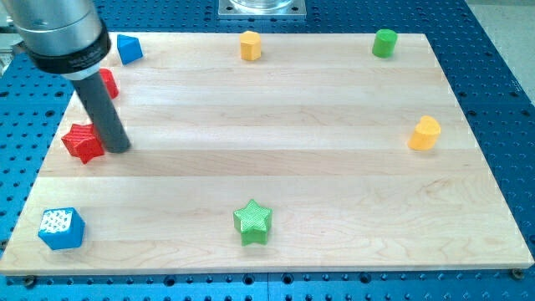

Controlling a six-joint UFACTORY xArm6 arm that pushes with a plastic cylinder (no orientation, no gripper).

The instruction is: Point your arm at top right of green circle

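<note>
The green circle block (384,42) stands near the view's top right corner of the wooden board (276,150). My tip (118,148) is far from it, at the view's left, touching or just right of a red star block (83,142). A second red block (107,83) sits above, partly hidden behind the rod.
A blue block (129,48) lies at the top left, a yellow block (251,45) at top centre, another yellow block (425,133) at the right edge, a green star (252,221) at bottom centre, a blue cube (61,228) at bottom left.
</note>
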